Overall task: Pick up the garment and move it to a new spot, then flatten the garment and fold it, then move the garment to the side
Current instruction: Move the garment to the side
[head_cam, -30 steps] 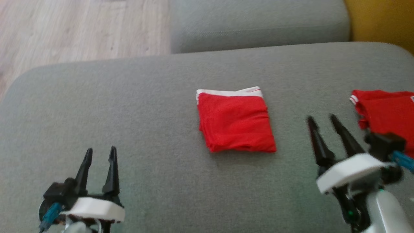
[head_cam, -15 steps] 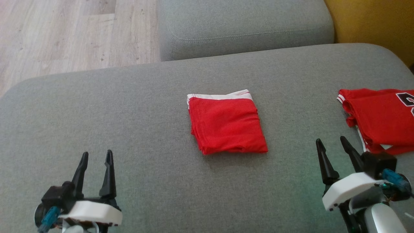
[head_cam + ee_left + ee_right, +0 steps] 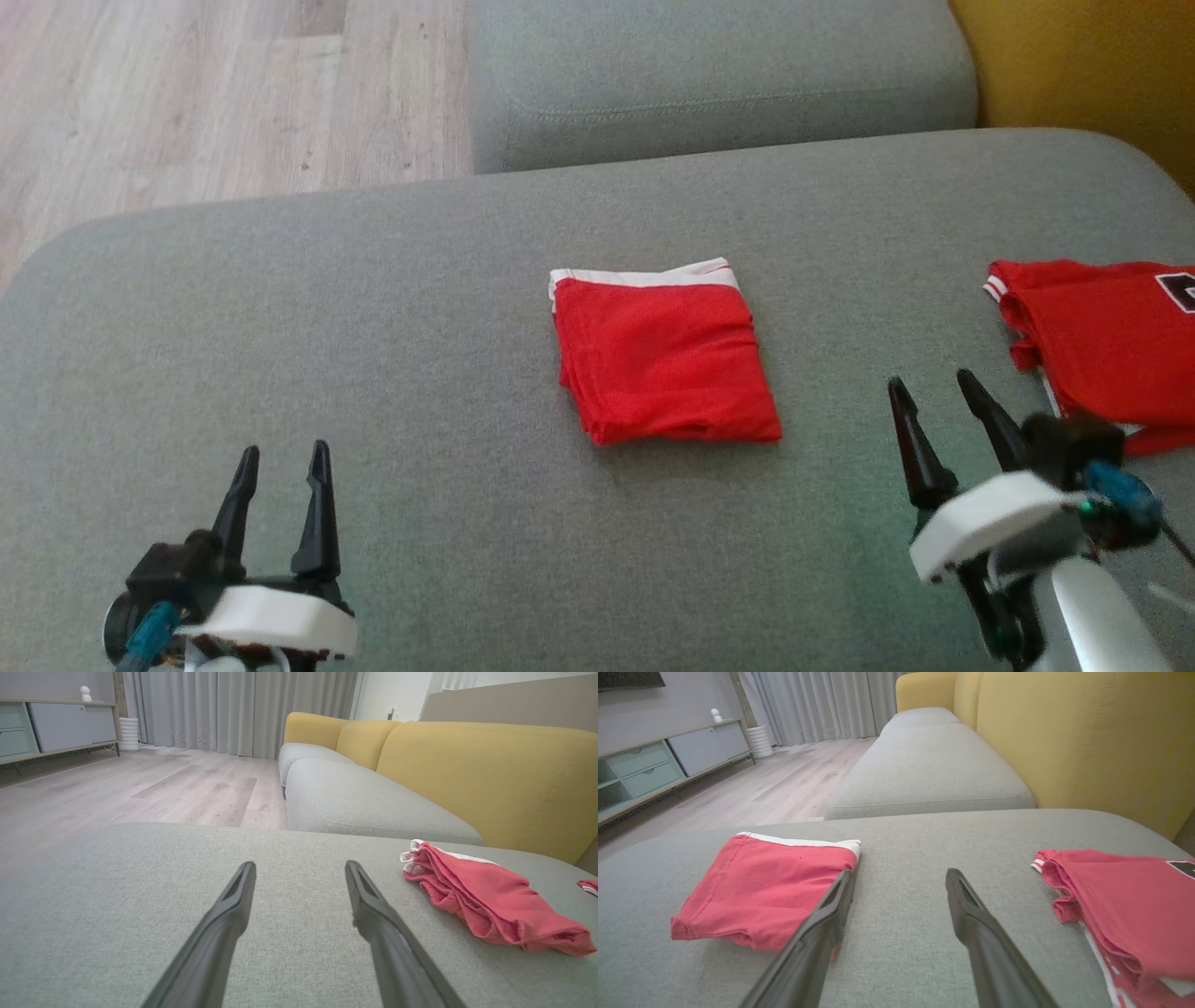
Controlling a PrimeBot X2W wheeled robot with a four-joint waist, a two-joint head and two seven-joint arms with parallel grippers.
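Note:
A red garment [image 3: 667, 359] with a white band lies folded into a neat rectangle in the middle of the grey sofa cushion [image 3: 373, 327]. The left wrist view shows the garment [image 3: 490, 900] to the right of my fingers, and the right wrist view shows the garment [image 3: 766, 886] to the left. My left gripper [image 3: 286, 450] stands open and empty at the near left, well apart from it. My right gripper [image 3: 931, 379] is open and empty too, hovering between the folded garment and a second red garment [image 3: 1111, 355]. In the wrist views both the left gripper [image 3: 300, 864] and the right gripper [image 3: 900, 872] have spread jaws.
The second red garment [image 3: 1125, 905], with white trim and a dark print, lies at the cushion's right edge. Another grey cushion [image 3: 719, 75] sits beyond, a yellow backrest [image 3: 1074, 65] at the far right, wooden floor [image 3: 187, 93] at the far left.
The head camera has shifted a little. My right gripper has drawn back toward me slightly compared with a second ago. The left gripper and both garments have stayed put.

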